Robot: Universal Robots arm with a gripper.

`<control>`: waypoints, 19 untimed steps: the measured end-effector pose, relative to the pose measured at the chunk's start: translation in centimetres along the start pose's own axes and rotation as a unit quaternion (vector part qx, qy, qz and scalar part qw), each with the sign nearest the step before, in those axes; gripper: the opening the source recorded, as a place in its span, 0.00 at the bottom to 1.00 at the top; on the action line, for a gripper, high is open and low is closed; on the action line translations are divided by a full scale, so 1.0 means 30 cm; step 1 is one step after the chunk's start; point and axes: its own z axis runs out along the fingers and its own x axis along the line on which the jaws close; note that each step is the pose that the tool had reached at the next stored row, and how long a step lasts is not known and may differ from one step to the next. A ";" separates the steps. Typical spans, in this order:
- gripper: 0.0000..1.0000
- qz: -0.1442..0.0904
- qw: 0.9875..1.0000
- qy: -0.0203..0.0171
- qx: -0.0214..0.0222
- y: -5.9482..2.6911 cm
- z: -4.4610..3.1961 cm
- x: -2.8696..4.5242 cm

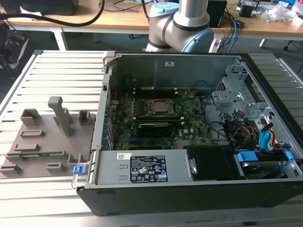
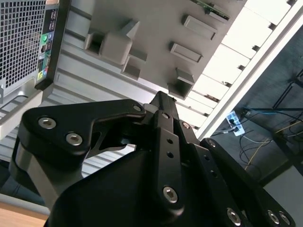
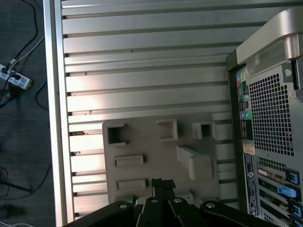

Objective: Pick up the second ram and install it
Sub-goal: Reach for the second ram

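Observation:
The second ram (image 2: 208,7) shows in the second wrist view as a thin green stick lying at the far end of the grey fixture plate (image 2: 156,23). My gripper (image 2: 163,98) hangs above this plate with its black fingertips pressed together and nothing between them. In the first wrist view the gripper (image 3: 163,182) sits over the plate's (image 3: 142,142) edge, close to a tall grey block (image 3: 195,163). The open computer case (image 1: 189,61) holds the motherboard (image 1: 156,125) with its square CPU socket (image 1: 159,107).
The fixture plate (image 1: 47,146) with several grey upright blocks lies on the slatted metal table (image 1: 61,71), at the exterior view's left of the case. A power supply (image 1: 142,166) and cable bundles (image 1: 246,132) fill the case's near side. The arm's base (image 1: 177,23) stands behind it.

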 end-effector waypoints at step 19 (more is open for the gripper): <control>0.11 0.000 1.000 0.000 0.000 -0.011 -0.001 0.145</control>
